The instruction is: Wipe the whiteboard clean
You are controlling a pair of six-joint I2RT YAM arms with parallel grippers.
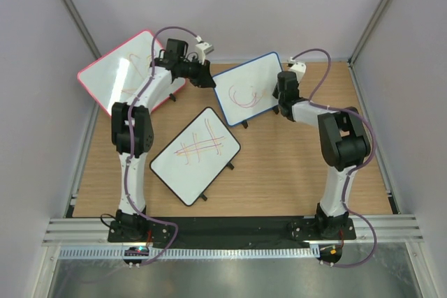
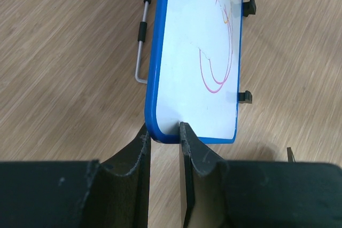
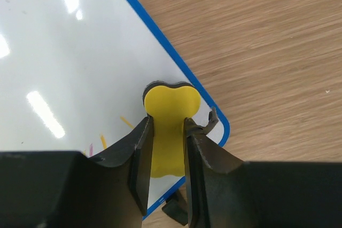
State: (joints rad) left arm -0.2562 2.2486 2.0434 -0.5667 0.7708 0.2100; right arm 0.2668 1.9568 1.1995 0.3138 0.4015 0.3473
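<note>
R tool [image 3: 166,122] clenched on yellow peanut-shaped eraser [image 3: 171,100], set on small blue-framed rectangular whiteboard [image 3: 80,52] nr its corner. L tool [image 2: 164,132] clamped on opp. rim. Wooden bench [image 1: 279,165].

We see the whiteboard [image 2: 197,36] glossy and smooth, its blue frame shiny plastic. The tabletop [image 2: 69,68] looks like matt wood grain; the eraser [image 3: 170,121], smooth yellow plastic.

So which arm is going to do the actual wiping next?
Probably the right. The right gripper holds the yellow eraser over the whiteboard, near the scribbles; the left gripper only clamps the board's edge.
</note>
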